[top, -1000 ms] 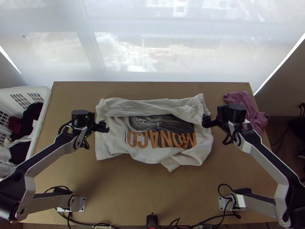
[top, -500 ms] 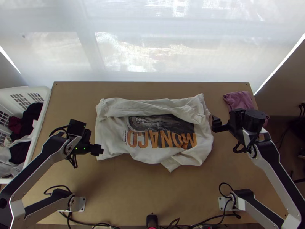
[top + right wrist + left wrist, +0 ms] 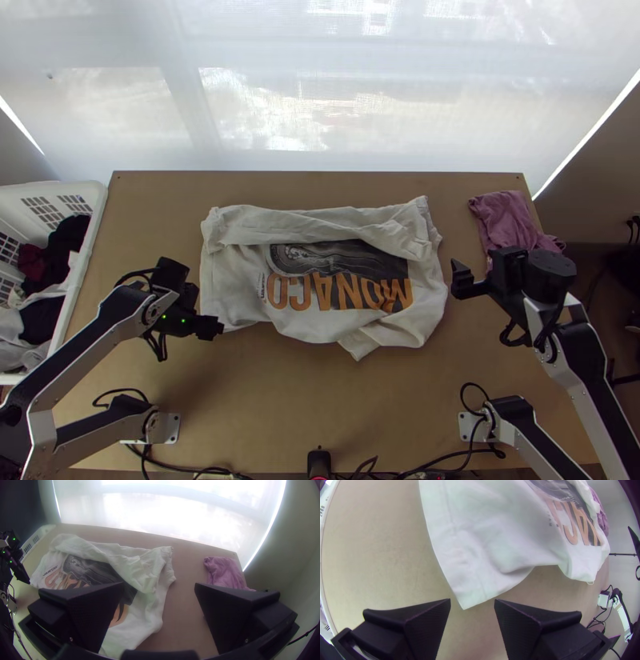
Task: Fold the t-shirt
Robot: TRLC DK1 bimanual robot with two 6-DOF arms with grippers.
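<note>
On the light wooden table [image 3: 320,400], a white cloth t-shirt [image 3: 232,280] lies between the left gripper [image 3: 214,328] and the right gripper [image 3: 461,282], its far part folded over. Both pairs of fingers stand apart. A crumpled purple cloth [image 3: 506,216] lies beyond the right fingers. Large orange letters [image 3: 326,293] cross the shirt; small dark print [image 3: 262,286] sits nearer the left fingers.

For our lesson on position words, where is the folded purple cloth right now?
In the top view, the purple cloth lies at the table's far right corner, to the right of the white t-shirt.
</note>
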